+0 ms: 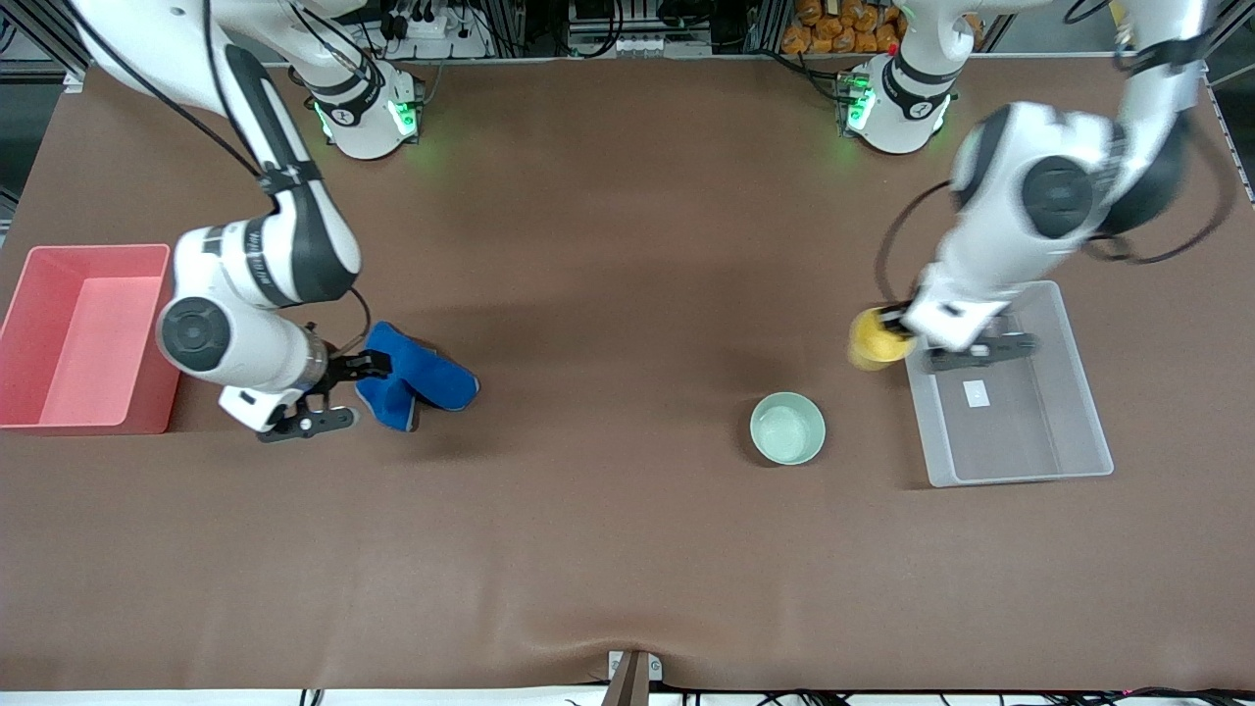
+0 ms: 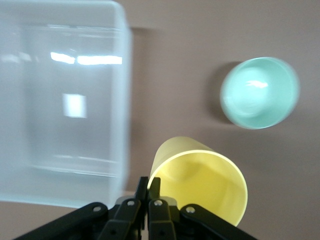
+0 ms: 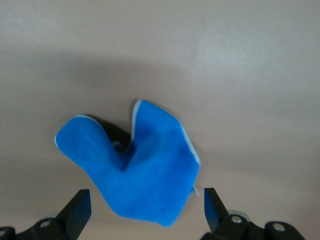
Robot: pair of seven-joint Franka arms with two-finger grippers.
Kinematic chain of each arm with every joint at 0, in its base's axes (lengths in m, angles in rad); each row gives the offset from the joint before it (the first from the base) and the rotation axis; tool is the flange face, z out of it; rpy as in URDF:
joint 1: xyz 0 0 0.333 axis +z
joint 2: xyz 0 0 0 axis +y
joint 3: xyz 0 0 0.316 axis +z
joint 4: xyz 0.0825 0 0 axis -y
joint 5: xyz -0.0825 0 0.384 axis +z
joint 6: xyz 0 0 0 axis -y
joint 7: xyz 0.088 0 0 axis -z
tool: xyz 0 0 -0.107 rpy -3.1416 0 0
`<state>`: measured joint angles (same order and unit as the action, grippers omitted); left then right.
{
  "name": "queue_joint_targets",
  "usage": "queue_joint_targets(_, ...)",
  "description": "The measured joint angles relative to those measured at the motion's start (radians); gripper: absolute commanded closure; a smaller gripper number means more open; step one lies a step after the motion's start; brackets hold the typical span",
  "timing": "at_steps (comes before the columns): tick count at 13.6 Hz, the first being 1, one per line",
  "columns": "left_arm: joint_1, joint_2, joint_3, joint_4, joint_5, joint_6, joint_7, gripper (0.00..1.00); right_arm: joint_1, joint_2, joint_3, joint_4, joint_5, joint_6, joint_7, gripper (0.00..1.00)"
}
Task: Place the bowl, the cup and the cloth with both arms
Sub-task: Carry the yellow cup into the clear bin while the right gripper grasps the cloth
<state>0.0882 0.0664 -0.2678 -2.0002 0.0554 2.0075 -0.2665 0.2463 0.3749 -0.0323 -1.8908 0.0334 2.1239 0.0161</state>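
Left gripper [image 1: 907,338], mid-height in the front frame toward the left arm's end: jaws closed on the cup's [image 1: 876,338] wall near the rim. Cup was roughly upright in the air, over bare counter [image 1: 627,549] just beside the clear bin's [image 1: 1098,431] edge, not yet over the bin. In the left wrist view the cup's mouth faced the camera and the bin sat empty alongside.

Bowl [image 1: 787,428] stood upright on the counter, lower in the front frame than the cup, near the clear bin and apart from it. Untouched.

Right gripper [image 1: 377,365], mid-height toward the right arm's end: jaws open, one on each side of the bunched cloth [image 1: 417,378] in the right wrist view. Could not tell whether the cloth lay fully on the counter. Pink bin [image 1: 88,255] sat beside the arm; cloth well outside it.

Risks, as judged:
- Pinch on a thin, smooth cup wall is shallow; a quick swing could rotate or drop the cup short of the bin.
- Cup could clip the bin rim if carried low, shoving the bin.
- Jaws closing on only a fold could let the cloth slip or trail over the pink bin's wall.
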Motion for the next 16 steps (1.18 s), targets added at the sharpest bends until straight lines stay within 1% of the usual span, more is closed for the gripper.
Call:
queue_joint_targets(2, 0.134, -0.006, 0.003, -0.020, 0.000, -0.004, 0.219, 1.00, 0.051, 0.010, 0.000, -0.053, 0.000, 0.074, 0.064, 0.00)
queue_joint_targets(4, 0.226, 0.003, 0.005, -0.050, 0.000, 0.010, 0.378, 1.00, 0.077, 0.027, 0.000, -0.087, 0.000, 0.130, 0.106, 0.00)
queue_joint_targets(5, 0.248, 0.010, 0.005, -0.075, 0.000, 0.038, 0.425, 1.00, 0.077, 0.041, -0.001, -0.094, 0.000, 0.149, 0.134, 0.00)
queue_joint_targets(8, 0.266, 0.033, 0.003, -0.197, 0.000, 0.219, 0.492, 1.00, 0.077, 0.084, -0.010, -0.096, 0.000, 0.196, 0.175, 0.00)
queue_joint_targets(9, 0.276, 0.044, 0.002, -0.225, 0.000, 0.257, 0.518, 1.00, 0.077, 0.092, -0.010, -0.096, 0.000, 0.200, 0.178, 0.00)
queue_joint_targets(11, 0.297, 0.071, 0.002, -0.245, 0.000, 0.289, 0.573, 1.00, 0.077, 0.097, -0.011, -0.097, 0.000, 0.199, 0.182, 0.00)
queue_joint_targets(12, 0.308, 0.084, 0.002, -0.248, 0.000, 0.301, 0.591, 1.00, 0.077, 0.097, -0.011, -0.100, 0.000, 0.198, 0.183, 0.07)
queue_joint_targets(13, 0.317, 0.096, 0.002, -0.253, 0.000, 0.318, 0.604, 1.00, 0.077, 0.097, -0.011, -0.104, 0.000, 0.198, 0.190, 0.62)
queue_joint_targets(14, 0.322, 0.106, 0.002, -0.261, 0.000, 0.340, 0.614, 1.00, 0.077, 0.097, -0.011, -0.107, 0.000, 0.198, 0.202, 0.88)
queue_joint_targets(15, 0.323, 0.116, 0.002, -0.270, 0.000, 0.363, 0.619, 1.00, 0.077, 0.097, -0.011, -0.111, 0.000, 0.199, 0.212, 1.00)
queue_joint_targets(16, 0.323, 0.125, 0.000, -0.278, 0.000, 0.381, 0.620, 1.00, 0.077, 0.097, -0.011, -0.112, 0.000, 0.199, 0.216, 1.00)
